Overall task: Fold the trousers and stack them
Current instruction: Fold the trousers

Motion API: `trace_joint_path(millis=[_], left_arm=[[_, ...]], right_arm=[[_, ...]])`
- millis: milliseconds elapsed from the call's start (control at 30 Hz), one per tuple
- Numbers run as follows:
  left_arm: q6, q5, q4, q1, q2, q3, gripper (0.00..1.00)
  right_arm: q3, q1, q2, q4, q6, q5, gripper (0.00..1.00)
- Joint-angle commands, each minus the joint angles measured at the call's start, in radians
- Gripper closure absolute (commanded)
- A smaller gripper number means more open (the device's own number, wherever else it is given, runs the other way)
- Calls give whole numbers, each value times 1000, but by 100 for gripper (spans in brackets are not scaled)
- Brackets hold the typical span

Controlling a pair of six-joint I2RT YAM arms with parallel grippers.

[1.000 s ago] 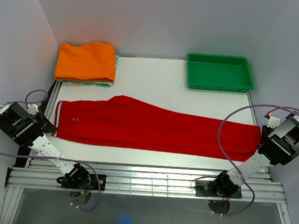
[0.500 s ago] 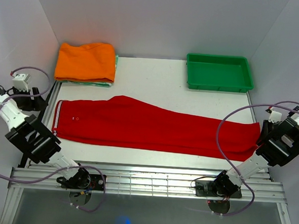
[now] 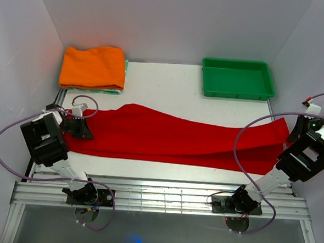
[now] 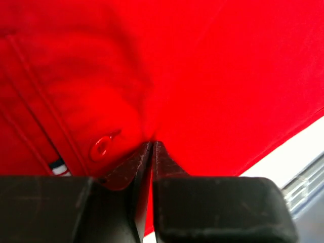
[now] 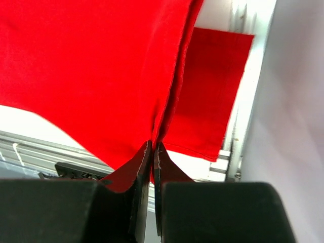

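The red trousers (image 3: 166, 135) lay stretched across the white table (image 3: 164, 83), from one side to the other. The left gripper (image 4: 153, 146) was nearly shut, empty, at the waist end, and the right gripper (image 5: 153, 147) was pinched tight on the leg end.

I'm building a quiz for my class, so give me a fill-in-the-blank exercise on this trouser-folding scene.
1. The right tool pinches the ____ trousers.
2. The tray at the far right is ____ in colour.
3. The folded orange garment sits at the far ____ corner of the table.
Missing words: red; green; left.
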Motion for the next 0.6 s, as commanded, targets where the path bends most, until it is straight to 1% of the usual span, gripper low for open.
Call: trace_joint_path(millis=[0,33,200,300,367,500,567], left_arm=[[-84,-291,155,-2,121,-42,83],[-95,-301,158,-2,140,-36,85],[-150,-322,164,-2,189,-10,89],[-161,-339,163,-1,212,2,90],[-163,-341,158,-1,219,10,90],[-167,-350,150,-1,213,24,90],[-163,-351,138,-1,210,33,89]], right_arm=[[85,-28,-43,8,10,-22,92],[79,-28,-56,8,4,7,92],[22,-70,-162,8,-87,75,92],[-84,-132,-187,9,-168,110,92],[-171,-184,-155,23,-194,130,92],[-268,-223,-34,130,-171,143,92],[-303,-220,6,233,-133,135,92]])
